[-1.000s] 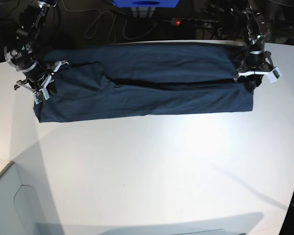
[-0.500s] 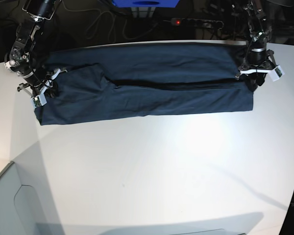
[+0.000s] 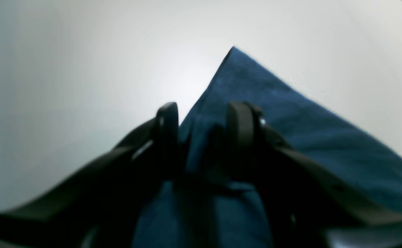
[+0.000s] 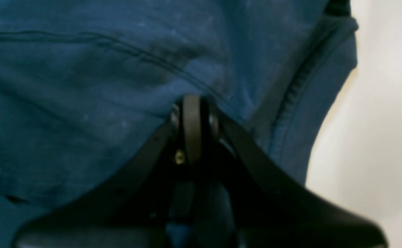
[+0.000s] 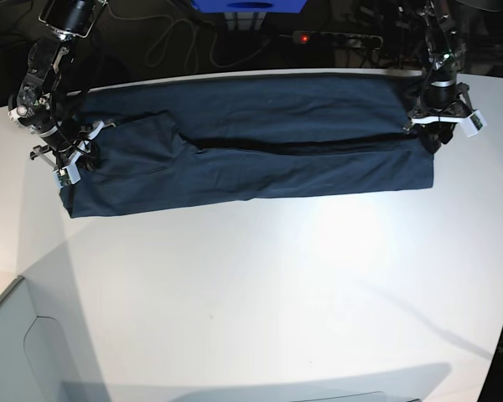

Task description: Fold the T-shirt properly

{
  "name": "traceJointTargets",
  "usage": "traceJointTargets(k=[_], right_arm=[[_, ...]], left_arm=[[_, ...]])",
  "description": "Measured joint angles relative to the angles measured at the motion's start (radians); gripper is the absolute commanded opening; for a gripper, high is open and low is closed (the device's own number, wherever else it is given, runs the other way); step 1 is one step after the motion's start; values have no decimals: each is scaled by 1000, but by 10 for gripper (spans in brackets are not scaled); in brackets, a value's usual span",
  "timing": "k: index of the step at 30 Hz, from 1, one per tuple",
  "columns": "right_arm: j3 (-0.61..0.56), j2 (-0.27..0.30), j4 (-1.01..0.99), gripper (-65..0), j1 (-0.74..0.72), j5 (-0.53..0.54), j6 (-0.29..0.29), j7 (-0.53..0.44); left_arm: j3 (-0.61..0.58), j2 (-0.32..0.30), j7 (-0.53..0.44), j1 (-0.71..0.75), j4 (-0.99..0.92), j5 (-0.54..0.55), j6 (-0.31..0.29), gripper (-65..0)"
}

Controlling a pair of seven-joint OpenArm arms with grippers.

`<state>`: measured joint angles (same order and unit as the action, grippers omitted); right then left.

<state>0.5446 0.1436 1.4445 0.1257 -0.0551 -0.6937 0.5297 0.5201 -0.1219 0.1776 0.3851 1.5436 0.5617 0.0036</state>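
- Across the far half of a white table [image 5: 260, 285], the T-shirt [image 5: 251, 146] lies as a long, narrow navy band, its two long sides turned in so that they meet along a dark seam running down the middle.
- At the band's end on the base view's right, the left gripper [image 3: 202, 119] stands over a corner of the cloth; the wrist view shows its jaws parted with a ridge of fabric rising between them, one finger over the bare table and the other on the cloth, so it does not appear to be clamped yet.
- At the opposite end, the right gripper [image 4: 192, 115] has its jaws drawn together, tips pressed against the fabric near a stitched hem [image 4: 295, 89]; whether a pinch of cloth sits between them cannot be told from the wrist view.
- Progress, judged from the lay of the cloth: the lengthwise folds look done, with both edges fairly straight and only light wrinkling near the right gripper's end.
- Remaining, by the same judgement: the crosswise folds, bringing one end of the band over the other to make a compact rectangle, which calls for a firm hold on both ends first.
- Behind the table, cables [image 5: 184, 42] and a blue box [image 5: 247, 5] sit in shadow.
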Motion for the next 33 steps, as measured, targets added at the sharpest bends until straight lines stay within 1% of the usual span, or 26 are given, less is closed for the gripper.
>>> traceJointTargets(k=[8, 10, 13, 15, 19, 23, 24, 25, 29, 31, 33], right_arm=[[0, 0, 0, -645, 0, 0, 0, 0], [0, 0, 0, -645, 0, 0, 0, 0], [0, 0, 0, -645, 0, 0, 0, 1], [0, 0, 0, -645, 0, 0, 0, 1], [0, 0, 0, -645, 0, 0, 0, 1], [0, 0, 0, -645, 0, 0, 0, 1], [0, 0, 0, -645, 0, 0, 0, 0], [0, 0, 0, -645, 0, 0, 0, 0], [0, 0, 0, -645, 0, 0, 0, 0], [0, 0, 0, -645, 0, 0, 0, 1], [0, 0, 0, -645, 0, -1, 0, 1]], left_arm=[[-2, 0, 5, 2, -33, 0, 0, -415], [-3, 0, 5, 0, -33, 0, 0, -376], [-3, 0, 5, 2, -33, -3, 0, -295], [-3, -1, 4, 3, -33, -3, 0, -272], [-3, -1, 3, 3, -33, -3, 0, -274], [-5, -8, -30, -5, -69, -3, -8, -276], [-5, -10, -37, -9, -81, -3, -9, -280], [-5, -9, -50, -14, -93, -4, -8, -302], [-8, -29, -58, -14, -128, 1, -11, -460], [-27, -37, -59, -19, -136, 3, -10, -521], [-34, -34, -63, -23, -136, 5, -10, -547]])
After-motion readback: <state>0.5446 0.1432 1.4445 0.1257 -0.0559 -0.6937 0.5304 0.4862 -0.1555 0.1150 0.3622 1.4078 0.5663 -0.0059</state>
